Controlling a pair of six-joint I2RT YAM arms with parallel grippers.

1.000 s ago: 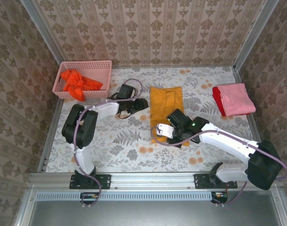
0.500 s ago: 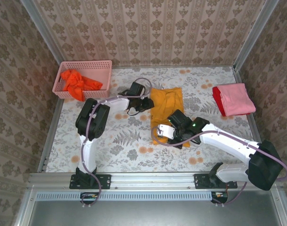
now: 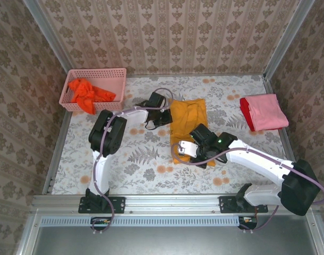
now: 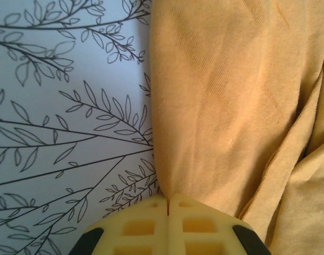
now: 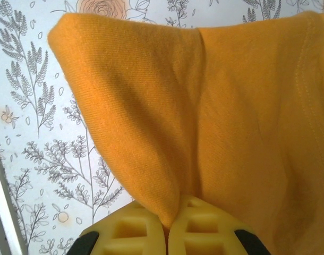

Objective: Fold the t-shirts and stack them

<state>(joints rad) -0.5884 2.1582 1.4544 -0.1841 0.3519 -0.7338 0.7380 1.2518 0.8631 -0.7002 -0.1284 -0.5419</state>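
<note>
A ribbed metal rail (image 3: 172,201) runs along the near edge, and beyond it lies the table (image 3: 130,164), covered in a smooth pale sheet printed with grey ferns and small orange blooms. At the middle of the golden-yellow t-shirt's near edge sits the right gripper (image 3: 182,150). In the right wrist view its pale yellow lattice pads (image 5: 204,228) are pressed together on a lifted fold of that shirt (image 5: 231,106), a fine knit with a stitched hem showing at the right. The shirt itself lies mid-table as a narrow, rumpled, roughly oblong fold. At the shirt's left edge, towards its far end, is the left gripper (image 3: 164,116). Seen from the left wrist, its pads (image 4: 135,228) meet with only a thin seam between them, nipping the soft, creased edge of the cloth (image 4: 220,95). Well to the right of the shirt a folded pink tee (image 3: 265,112) rests flat on a red tee (image 3: 246,114). To the shirt's far left stands a pink plastic lattice basket (image 3: 93,76) holding a crumpled orange-red tee (image 3: 86,93). Walls (image 3: 167,32) papered in beige damask close the space on three sides
</note>
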